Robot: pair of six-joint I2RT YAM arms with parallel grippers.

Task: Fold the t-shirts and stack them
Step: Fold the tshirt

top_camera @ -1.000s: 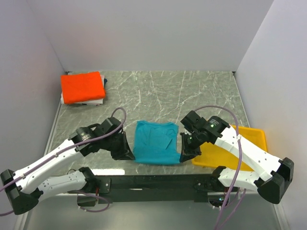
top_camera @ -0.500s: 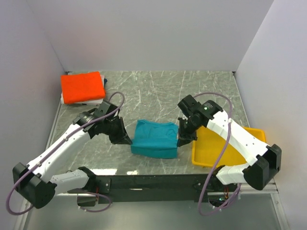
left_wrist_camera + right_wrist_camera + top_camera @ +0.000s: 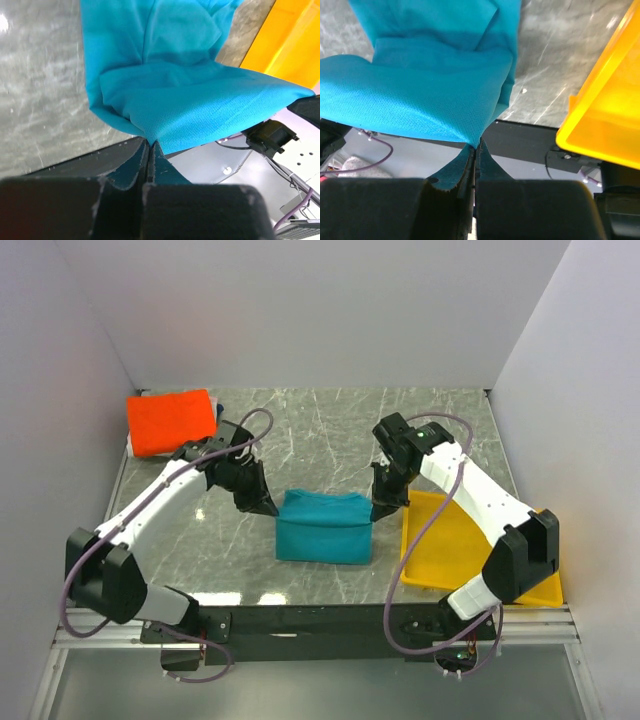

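Note:
The teal t-shirt [image 3: 322, 528] lies mid-table, its near half lifted and doubled back over the far half. My left gripper [image 3: 272, 508] is shut on the cloth's left corner [image 3: 150, 137], and my right gripper [image 3: 378, 512] is shut on its right corner [image 3: 476, 141]. Between the two grips the held edge hangs taut above the table. The orange-red t-shirt [image 3: 172, 422] sits folded at the far left, on top of a white and a dark folded cloth.
A yellow tray [image 3: 455, 555] stands at the near right, close beside my right arm and the teal shirt. Grey walls close the table at the back and both sides. A black rail [image 3: 320, 622] runs along the near edge.
Both grippers have carried the teal shirt's near edge away from the front rail toward the back, folding the shirt over itself; it now looks shorter front to back.

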